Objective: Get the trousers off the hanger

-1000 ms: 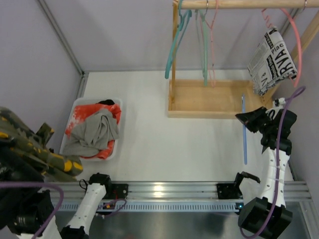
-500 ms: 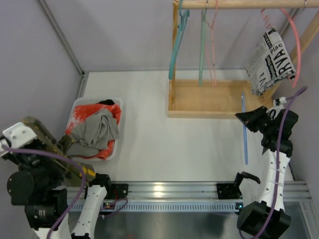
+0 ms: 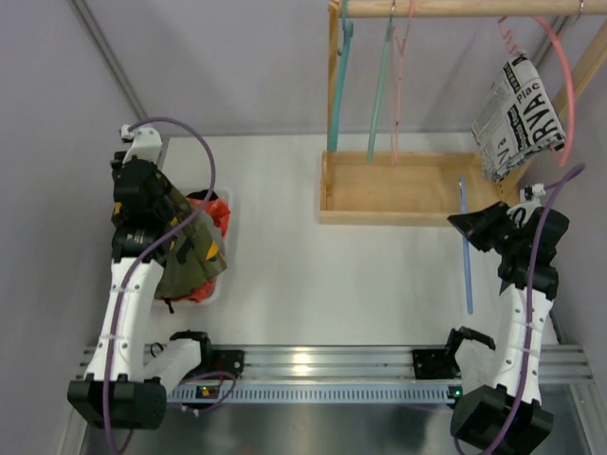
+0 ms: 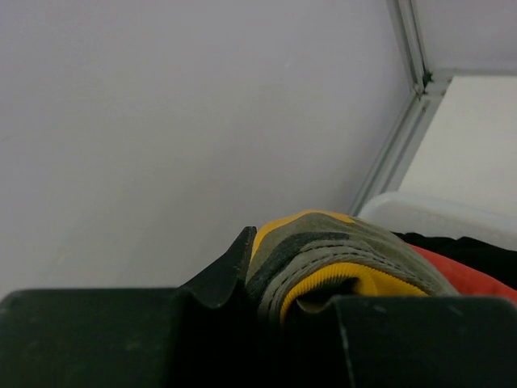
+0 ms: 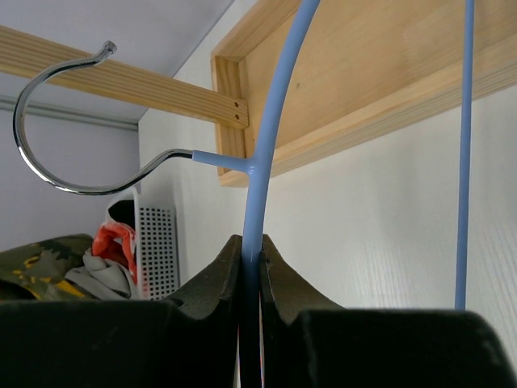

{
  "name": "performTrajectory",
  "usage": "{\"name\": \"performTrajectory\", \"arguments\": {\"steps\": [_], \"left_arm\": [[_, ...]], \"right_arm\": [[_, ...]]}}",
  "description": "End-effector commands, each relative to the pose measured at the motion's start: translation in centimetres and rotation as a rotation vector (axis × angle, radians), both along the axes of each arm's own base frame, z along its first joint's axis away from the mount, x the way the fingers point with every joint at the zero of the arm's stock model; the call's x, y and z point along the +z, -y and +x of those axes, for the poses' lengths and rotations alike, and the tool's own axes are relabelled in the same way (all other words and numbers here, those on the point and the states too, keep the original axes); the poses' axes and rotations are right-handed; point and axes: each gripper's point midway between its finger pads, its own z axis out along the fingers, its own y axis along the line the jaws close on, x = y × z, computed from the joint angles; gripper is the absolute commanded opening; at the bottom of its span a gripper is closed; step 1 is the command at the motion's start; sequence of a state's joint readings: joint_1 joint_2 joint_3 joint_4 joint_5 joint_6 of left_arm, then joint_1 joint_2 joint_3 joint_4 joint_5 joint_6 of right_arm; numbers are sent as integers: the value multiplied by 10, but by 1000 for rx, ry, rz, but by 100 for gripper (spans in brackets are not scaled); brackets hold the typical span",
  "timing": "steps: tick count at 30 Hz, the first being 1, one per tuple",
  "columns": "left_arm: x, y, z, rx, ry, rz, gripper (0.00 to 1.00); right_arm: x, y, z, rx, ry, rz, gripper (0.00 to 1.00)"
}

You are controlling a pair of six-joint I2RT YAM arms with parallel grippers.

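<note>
My left gripper is shut on the camouflage trousers, which hang over the white bin at the left. In the left wrist view the olive and yellow cloth sits pinched between the jaws. The grey trousers lie in the bin and are mostly covered in the top view. My right gripper is shut on a bare blue hanger at the right. In the right wrist view the jaws clamp the hanger's blue rod below its metal hook.
A red-orange and white garment lies in the bin. A wooden rack stands at the back with teal, green and pink hangers on its rail. A newspaper-print garment hangs at the far right. Walls close in on the left and right.
My left arm has swung from the near left corner up over the bin, carrying the camouflage trousers with it. The empty hangers on the rail sway. The right arm has not moved.
</note>
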State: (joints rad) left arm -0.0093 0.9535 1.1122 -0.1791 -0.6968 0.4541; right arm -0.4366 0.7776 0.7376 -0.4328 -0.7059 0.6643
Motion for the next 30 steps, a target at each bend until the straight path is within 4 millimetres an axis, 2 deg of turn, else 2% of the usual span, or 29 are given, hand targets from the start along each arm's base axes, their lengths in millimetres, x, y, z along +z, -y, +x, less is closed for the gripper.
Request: {"name": "performTrajectory", "arguments": {"steps": [1,3,4,6,8,11,12,13,15,16,18,19,21,22,23,24,25,27,28,30], "left_arm": [[13,1,29,-2,116,-27,0],[-6,3,41,-12,82,-48,0],[-25,5,49,-17,45,-65,0],[-45,10,59,-44,7,-95,0],[-78,15,68,-55,-70,-147,0],[-125,27,76,-98,-198,-228,13],[-135,31,77,-114,-222,-246,29],[-146,35,78,-120,-239,-276,35],[-156,44,78,-163,-272,-313,41],[-155,46,76,-171,-263,-334,49],[-154,52,72,-192,-274,-357,55],[-142,55,72,-214,-248,-371,59],[-129,58,68,-225,-230,-383,62],[-112,61,63,-246,-207,-393,68],[-104,63,60,-257,-199,-395,71],[-88,67,54,-283,-176,-399,74],[-81,68,50,-293,-169,-400,78],[-61,72,41,-329,-134,-400,95],[-52,75,37,-348,-120,-407,99],[-37,79,31,-373,-85,-412,99]], "right_arm": [[47,-1,1,24,143,-66,0],[54,-2,-1,27,163,-73,0],[58,-3,-2,31,172,-71,0],[64,-6,-4,37,185,-70,0],[72,-7,-6,46,198,-79,0],[82,-10,-9,57,218,-92,0],[85,-10,-9,58,227,-95,0],[88,-11,-11,65,234,-94,0],[93,-13,-13,69,246,-92,0],[95,-14,-14,72,248,-92,0],[101,-15,-16,74,264,-103,0],[102,-16,-18,75,257,-102,0],[109,-18,-23,78,272,-122,0],[108,-20,-27,81,262,-124,0],[109,-22,-31,85,265,-127,0],[111,-24,-33,93,268,-131,0],[113,-25,-36,97,274,-137,0],[117,-29,-44,109,287,-155,0],[118,-31,-47,115,296,-173,0],[124,-32,-53,114,299,-192,0]]}}
